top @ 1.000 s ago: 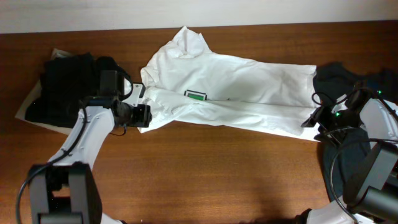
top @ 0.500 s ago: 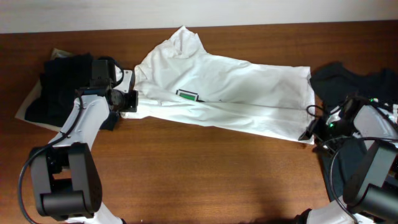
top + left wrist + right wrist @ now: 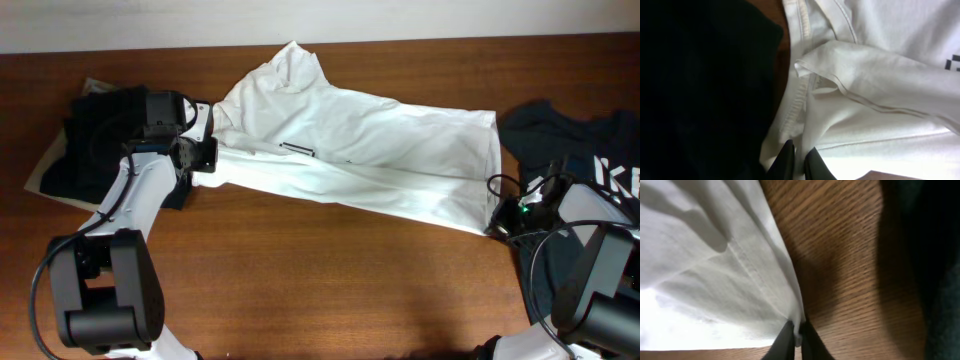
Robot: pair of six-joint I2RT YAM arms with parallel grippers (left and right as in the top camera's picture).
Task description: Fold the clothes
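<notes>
white shirt [image 3: 370, 150] lay spread across table [image 3: 330, 280]. left gripper [image 3: 799, 161] clenched on its left edge, right gripper [image 3: 795, 336] on right corner. step judged: grasp for fold. next: tug right corner toward the front and let go.

You have one white T-shirt [image 3: 380, 150] at twelve o'clock, two heaps of black clothes: one black heap [image 3: 100, 140] at nine, another at three [image 3: 560, 130]. One table [image 3: 330, 290]. Two grippers: left gripper [image 3: 203, 160], right gripper [image 3: 495, 225].

white arms [image 3: 128, 205], black fingers [image 3: 784, 161]
</notes>
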